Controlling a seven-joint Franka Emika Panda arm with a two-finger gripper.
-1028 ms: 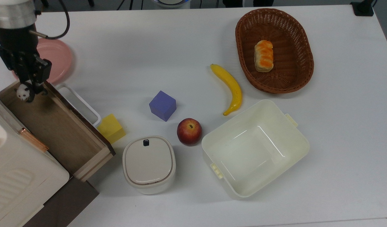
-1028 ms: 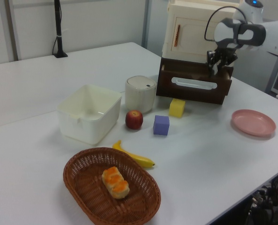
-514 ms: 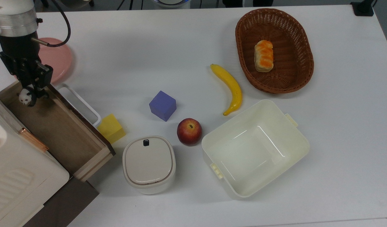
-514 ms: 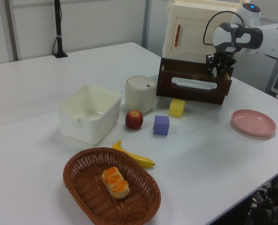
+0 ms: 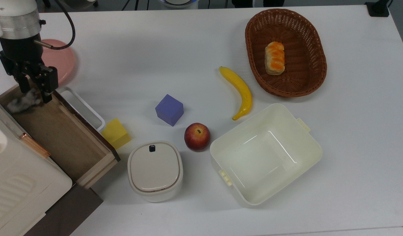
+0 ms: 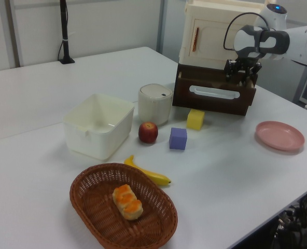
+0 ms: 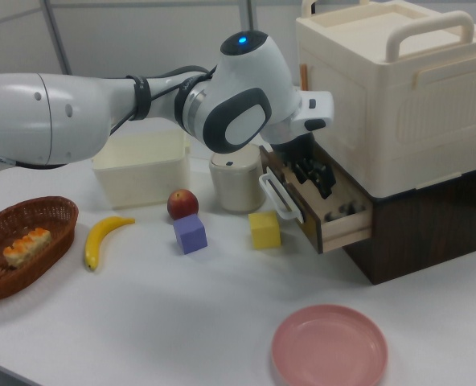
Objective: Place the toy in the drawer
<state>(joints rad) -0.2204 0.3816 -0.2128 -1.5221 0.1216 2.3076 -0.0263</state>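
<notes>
Top view: gripper (image 5: 33, 89) parted above drawer (image 5: 62, 137); blurred toy (image 5: 21, 102) seemingly inside; white table (image 5: 352, 131).

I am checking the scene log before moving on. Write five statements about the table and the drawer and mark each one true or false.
1. The drawer stands pulled open. True.
2. The apple lies inside the wicker basket. False: the apple sits on the table between the white lidded container and the cream tub; the basket holds a bread roll.
3. The gripper hangs over the drawer's far corner, at the top view's left. True.
4. The cream tub holds the banana. False: the tub looks empty and the banana lies on the table beside it.
5. The yellow block rests against the drawer's front panel. True.
</notes>
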